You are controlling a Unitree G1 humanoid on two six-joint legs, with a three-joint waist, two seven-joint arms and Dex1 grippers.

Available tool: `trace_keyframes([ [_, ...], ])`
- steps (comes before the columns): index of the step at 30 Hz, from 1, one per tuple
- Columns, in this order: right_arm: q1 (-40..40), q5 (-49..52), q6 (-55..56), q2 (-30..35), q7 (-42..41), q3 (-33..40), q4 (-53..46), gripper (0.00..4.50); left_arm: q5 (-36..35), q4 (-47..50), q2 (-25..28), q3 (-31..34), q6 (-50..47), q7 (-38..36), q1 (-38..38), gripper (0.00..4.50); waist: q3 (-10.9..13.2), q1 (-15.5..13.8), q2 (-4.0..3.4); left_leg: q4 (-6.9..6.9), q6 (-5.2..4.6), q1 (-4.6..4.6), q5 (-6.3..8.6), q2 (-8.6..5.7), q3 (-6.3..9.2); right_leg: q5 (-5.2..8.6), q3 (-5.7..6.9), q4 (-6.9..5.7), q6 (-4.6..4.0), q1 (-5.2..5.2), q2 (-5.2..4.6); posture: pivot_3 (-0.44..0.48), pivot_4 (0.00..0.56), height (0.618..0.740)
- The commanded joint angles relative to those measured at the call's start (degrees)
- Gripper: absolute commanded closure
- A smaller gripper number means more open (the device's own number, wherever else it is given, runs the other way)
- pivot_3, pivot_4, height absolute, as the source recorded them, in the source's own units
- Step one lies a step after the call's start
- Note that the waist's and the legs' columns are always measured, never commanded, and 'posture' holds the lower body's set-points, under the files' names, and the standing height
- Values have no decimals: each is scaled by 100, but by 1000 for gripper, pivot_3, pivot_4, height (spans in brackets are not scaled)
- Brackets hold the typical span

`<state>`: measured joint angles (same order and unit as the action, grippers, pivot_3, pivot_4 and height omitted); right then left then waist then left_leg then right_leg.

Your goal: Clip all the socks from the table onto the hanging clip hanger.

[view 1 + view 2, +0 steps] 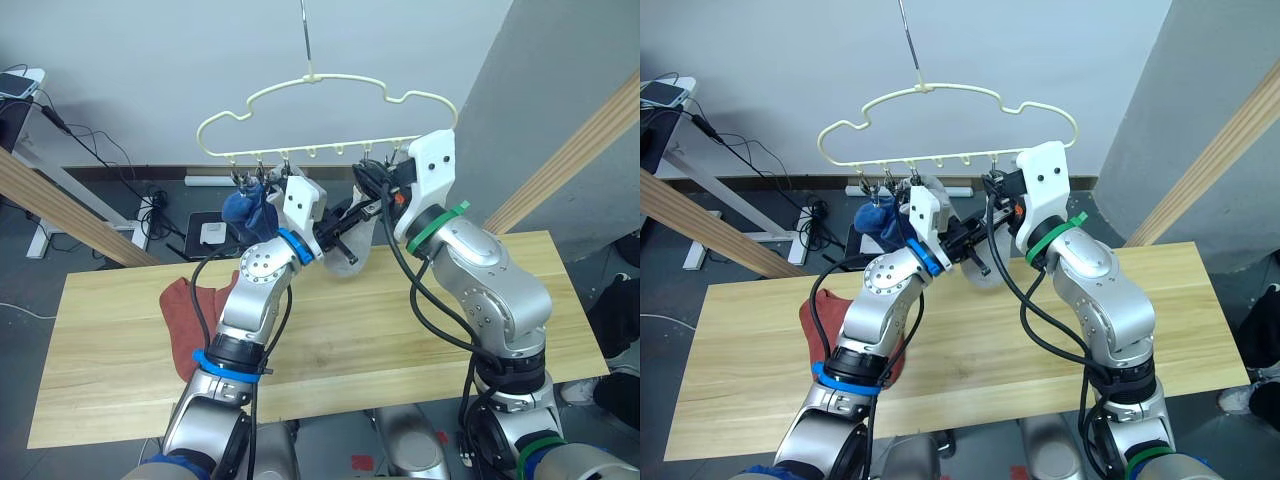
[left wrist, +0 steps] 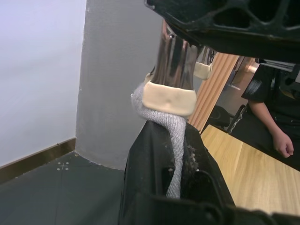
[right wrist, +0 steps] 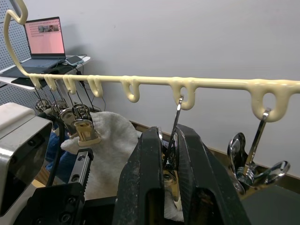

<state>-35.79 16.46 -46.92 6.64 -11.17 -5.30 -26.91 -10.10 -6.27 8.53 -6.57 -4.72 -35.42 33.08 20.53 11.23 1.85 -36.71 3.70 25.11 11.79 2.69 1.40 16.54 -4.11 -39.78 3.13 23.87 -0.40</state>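
The pale yellow clip hanger (image 1: 330,85) hangs above the table (image 1: 400,335). A blue sock (image 1: 245,208) dangles from its left clips. My left gripper (image 1: 347,228) is shut on a light grey sock (image 2: 176,133) and holds it up under the clip row. A cream-padded metal clip (image 2: 169,96) bites the sock's top edge. My right gripper (image 3: 169,140) is shut on that same metal clip (image 3: 174,145), which hangs from the hanger's bar (image 3: 211,83). A rust-red sock (image 1: 185,303) lies on the table's left part, partly behind my left arm.
Thick wooden poles slant down on the left (image 1: 60,205) and right (image 1: 575,150) of the table. A person's hand (image 2: 282,142) rests past the table's right edge. A laptop (image 3: 44,37) stands on a side desk, and cables lie on the floor behind.
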Motion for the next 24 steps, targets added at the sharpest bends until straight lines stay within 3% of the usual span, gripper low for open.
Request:
trace_keyframes([
  [1,70,57,-10,-38,27,-19,-294,4426,-96,303,-81,25,74,58,151,4500,0,0,0,0,0,0,0,0,0,0,0,1,0,0,0,-317,329,732],
  [9,168,140,-240,45,-22,-47,-490,1643,-79,212,-104,21,-8,129,177,4500,0,-1,0,0,0,1,0,-1,0,0,0,2,0,0,0,-321,337,732],
  [16,551,265,-417,545,-404,-188,-1131,1643,-87,345,100,-129,-110,-182,30,4500,0,-2,0,1,0,3,0,-1,-1,0,-1,8,0,0,0,-318,340,732],
  [24,979,320,-559,1017,-462,-170,-1739,1621,-77,452,647,-235,-245,-764,-50,2214,0,-3,0,3,0,3,0,0,0,1,-1,11,3,0,1,-324,344,732],
])
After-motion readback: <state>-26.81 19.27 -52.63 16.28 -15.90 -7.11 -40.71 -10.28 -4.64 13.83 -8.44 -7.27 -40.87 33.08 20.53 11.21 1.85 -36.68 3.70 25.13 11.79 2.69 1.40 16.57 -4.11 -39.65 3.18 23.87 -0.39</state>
